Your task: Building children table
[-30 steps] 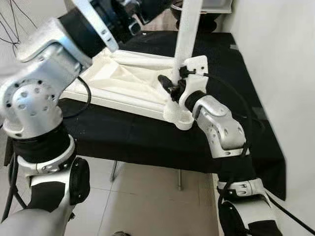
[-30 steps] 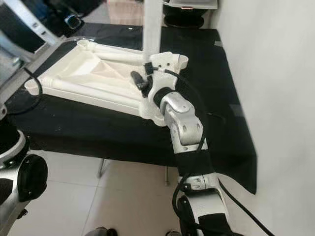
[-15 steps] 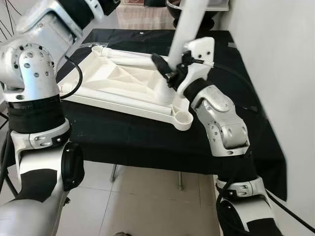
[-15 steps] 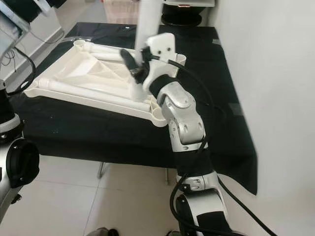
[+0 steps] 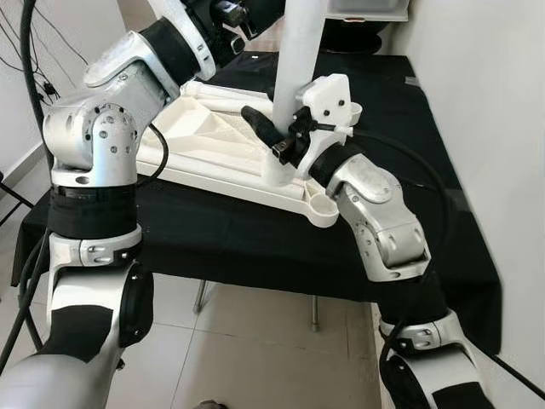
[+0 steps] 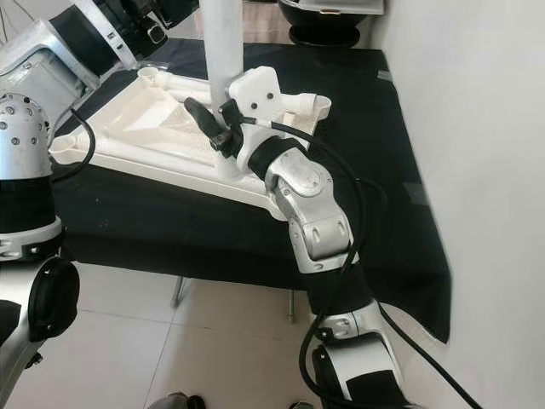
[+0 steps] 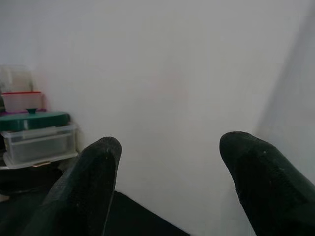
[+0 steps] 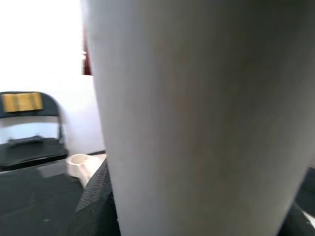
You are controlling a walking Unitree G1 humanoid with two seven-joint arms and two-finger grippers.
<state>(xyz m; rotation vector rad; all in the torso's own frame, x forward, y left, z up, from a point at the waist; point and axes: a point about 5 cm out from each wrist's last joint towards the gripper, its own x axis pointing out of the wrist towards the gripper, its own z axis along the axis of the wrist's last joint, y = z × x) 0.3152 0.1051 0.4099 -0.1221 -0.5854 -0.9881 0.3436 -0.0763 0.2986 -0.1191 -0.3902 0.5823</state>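
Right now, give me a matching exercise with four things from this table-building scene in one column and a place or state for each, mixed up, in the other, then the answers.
Things
1. table leg
2. table top
3. right hand
4. black cloth

Places or states
A. lies upside down on the cloth
B. covers the work table
C. is held upright above the table top
D. grips the leg near its base

Pairs: 1-C, 2-A, 3-D, 4-B
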